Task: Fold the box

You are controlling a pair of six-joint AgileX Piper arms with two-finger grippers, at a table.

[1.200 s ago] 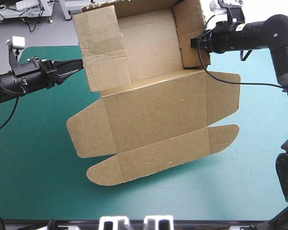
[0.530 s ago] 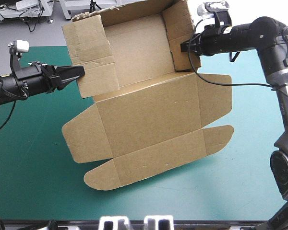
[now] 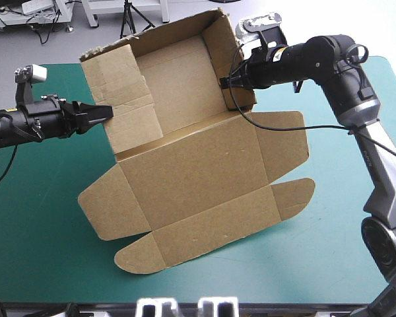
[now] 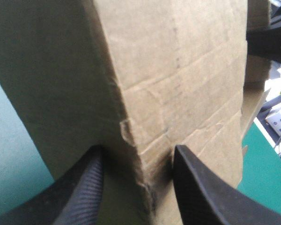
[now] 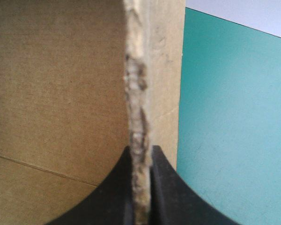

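Gripping the box [image 3: 198, 178] by the right raised wall only: left gripper [image 3: 107, 111] is part open around the centre-left wall, right gripper [image 3: 226, 84] clamps the upper-right one. Versus earlier, the box and right gripper sit further left, the box more rotated.

The brown box [image 3: 198, 181] hung tilted over the teal-green worktop [image 3: 39, 231], side walls raised. The left hand [image 3: 103, 112] was part open around one wall, the right hand [image 3: 228, 83] held the other.

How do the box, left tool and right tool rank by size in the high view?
1. The box, by far.
2. The left tool and the right tool: both small, much alike, so unranked.
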